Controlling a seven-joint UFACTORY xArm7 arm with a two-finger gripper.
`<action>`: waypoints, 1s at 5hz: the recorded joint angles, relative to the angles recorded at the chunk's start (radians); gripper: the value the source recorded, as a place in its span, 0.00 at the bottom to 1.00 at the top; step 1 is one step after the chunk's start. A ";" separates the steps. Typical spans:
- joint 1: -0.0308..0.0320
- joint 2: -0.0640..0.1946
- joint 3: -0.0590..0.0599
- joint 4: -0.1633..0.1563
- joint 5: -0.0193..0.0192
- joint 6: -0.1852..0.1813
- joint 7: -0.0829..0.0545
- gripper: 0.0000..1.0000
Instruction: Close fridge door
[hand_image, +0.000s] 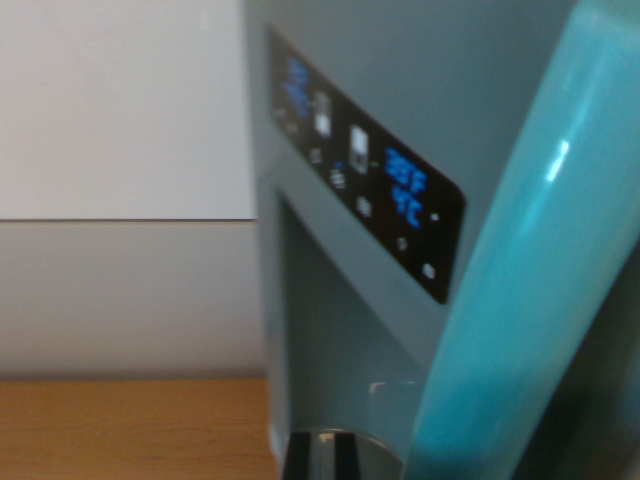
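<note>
Up close, teal fridge (400, 100) over wooden floor (130, 430); fingers' state cannot be told.

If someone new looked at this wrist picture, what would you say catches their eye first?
Probably the black control panel with glowing blue digits, running diagonally down the teal fridge door at the centre. Next comes the glossy turquoise handle, a broad blurred bar sweeping from top right to bottom centre. Left of the fridge are a pale wall and a strip of wooden surface along the bottom.
</note>
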 joint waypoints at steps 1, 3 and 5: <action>-0.0002 0.023 -0.027 0.017 0.0000 0.000 0.000 1.00; -0.0002 0.048 -0.063 0.040 0.0000 0.000 0.000 1.00; -0.0002 0.085 -0.092 0.073 0.0000 0.000 0.000 1.00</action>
